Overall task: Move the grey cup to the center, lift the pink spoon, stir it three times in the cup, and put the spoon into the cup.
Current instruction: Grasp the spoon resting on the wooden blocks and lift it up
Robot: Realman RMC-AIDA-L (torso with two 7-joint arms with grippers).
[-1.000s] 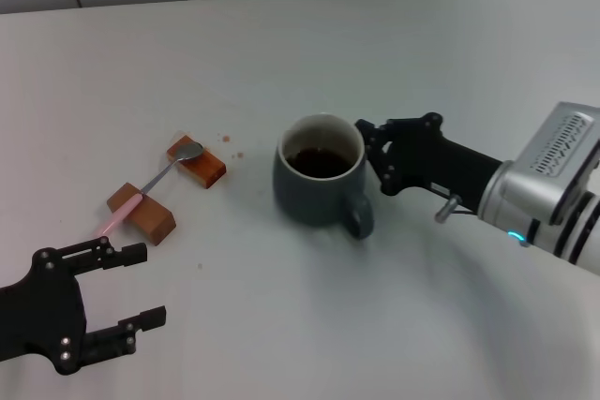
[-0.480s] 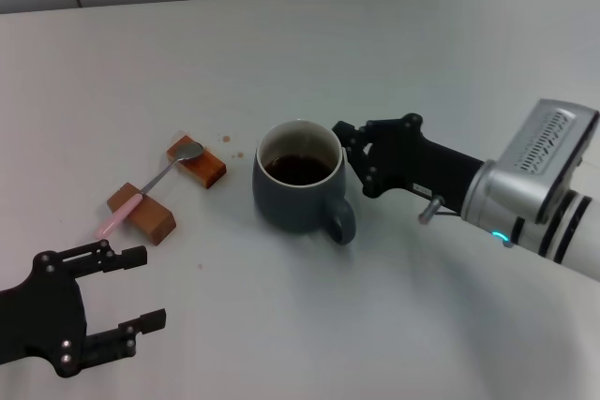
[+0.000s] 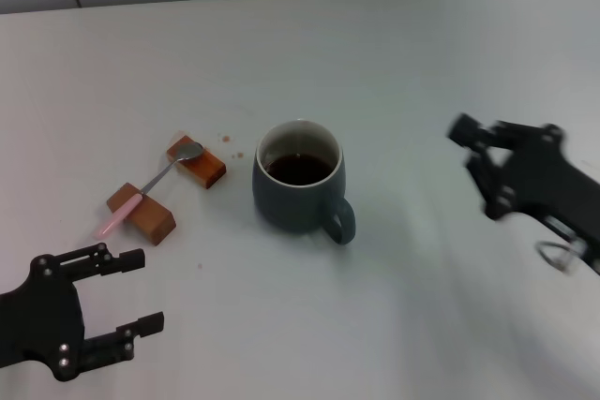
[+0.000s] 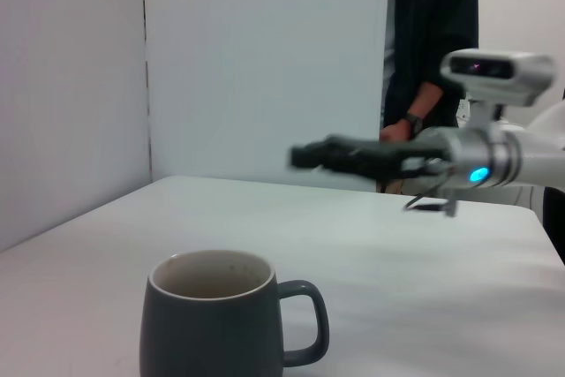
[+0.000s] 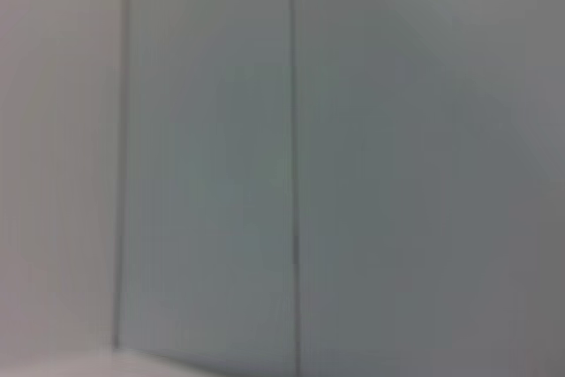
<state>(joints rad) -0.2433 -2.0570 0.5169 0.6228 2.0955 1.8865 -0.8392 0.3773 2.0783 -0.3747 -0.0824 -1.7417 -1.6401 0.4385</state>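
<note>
The grey cup (image 3: 298, 189) stands upright at the table's middle with dark liquid inside and its handle toward the front right. It also shows in the left wrist view (image 4: 212, 324). The pink spoon (image 3: 155, 185) lies across two brown wooden blocks left of the cup, with its silver bowl on the far block and its pink end over the near one. My left gripper (image 3: 131, 292) is open and empty at the front left, in front of the spoon. My right gripper (image 3: 475, 166) is closed and empty, well to the right of the cup, and shows in the left wrist view (image 4: 327, 154).
The two brown blocks (image 3: 197, 162) (image 3: 142, 213) hold the spoon off the white table (image 3: 394, 63). Small brown specks (image 3: 230, 145) lie near the far block. A person (image 4: 433, 41) stands beyond the table's right side. The right wrist view shows only a wall.
The right gripper pushed the cup leftward to the middle, then drew back to the right, away from it. The cup now stands free. The left gripper and spoon have not moved.
</note>
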